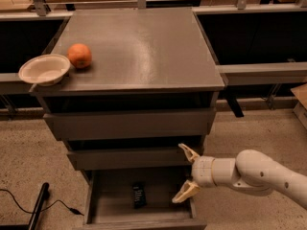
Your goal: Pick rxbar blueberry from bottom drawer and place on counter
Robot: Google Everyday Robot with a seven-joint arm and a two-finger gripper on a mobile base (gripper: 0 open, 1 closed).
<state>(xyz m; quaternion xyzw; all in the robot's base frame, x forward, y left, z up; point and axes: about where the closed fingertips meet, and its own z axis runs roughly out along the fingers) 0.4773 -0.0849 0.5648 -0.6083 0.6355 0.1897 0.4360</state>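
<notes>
The rxbar blueberry (pixel 138 194) is a small dark wrapper lying flat in the middle of the open bottom drawer (pixel 144 219). My gripper (pixel 184 173) is open, at the drawer's right end, level with the middle drawer front and to the right of the bar, apart from it. Its two tan fingers (pixel 187 152) point left, one high and one low. The white arm comes in from the lower right. The counter (pixel 139 47) is the grey-brown top of the cabinet above.
An orange (pixel 79 55) and a pale bowl (pixel 44 69) sit at the counter's left edge. Two upper drawers (pixel 129 123) stick out slightly. A black cable and rod (pixel 37 207) lie on the floor at left. Dark shelves flank the cabinet.
</notes>
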